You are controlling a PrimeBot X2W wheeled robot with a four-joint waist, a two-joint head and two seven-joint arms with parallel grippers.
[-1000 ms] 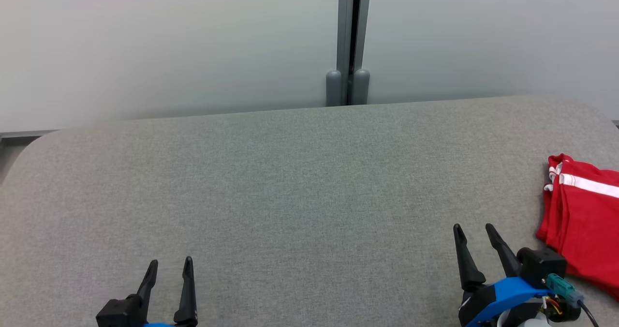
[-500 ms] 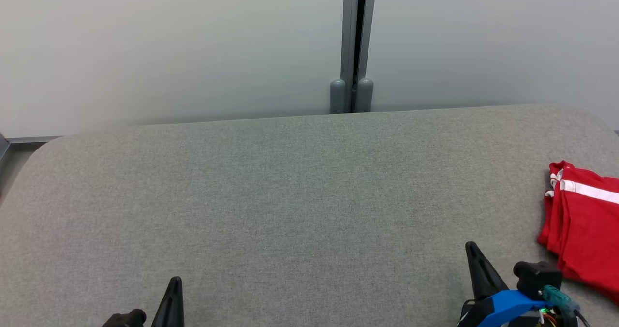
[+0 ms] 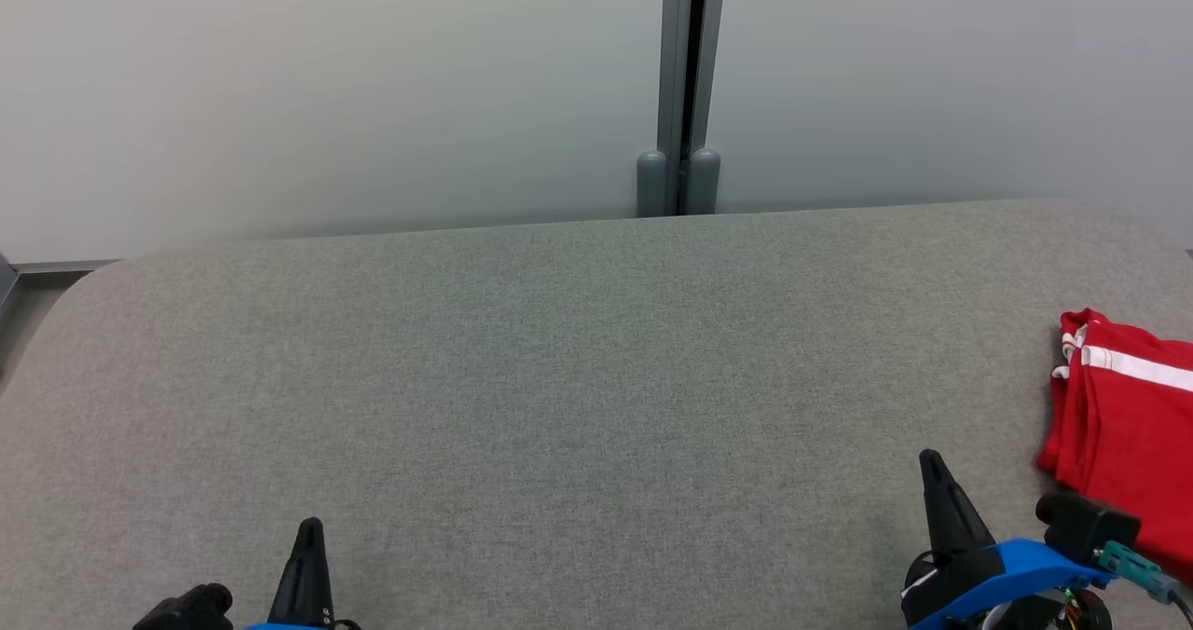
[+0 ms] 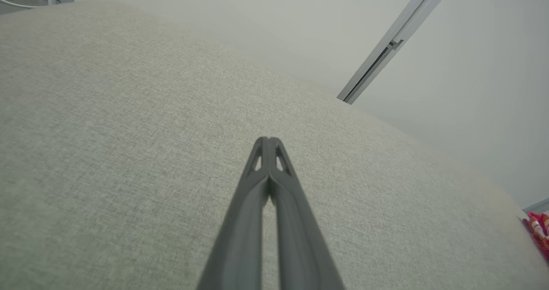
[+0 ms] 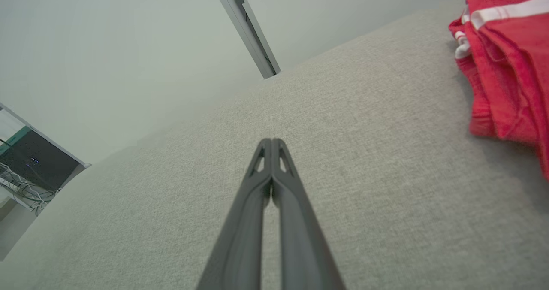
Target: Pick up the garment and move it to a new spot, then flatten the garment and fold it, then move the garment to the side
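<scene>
Left pincer (image 3: 308, 529) clenched, empty, over the grey worktop (image 3: 559, 378); right pincer (image 3: 932, 462) likewise clenched, empty; folded red garment (image 3: 1118, 425) lies near it at the worktop's right edge; risk: a rightward arm sweep could snag the fabric, undoing the fold.
</scene>
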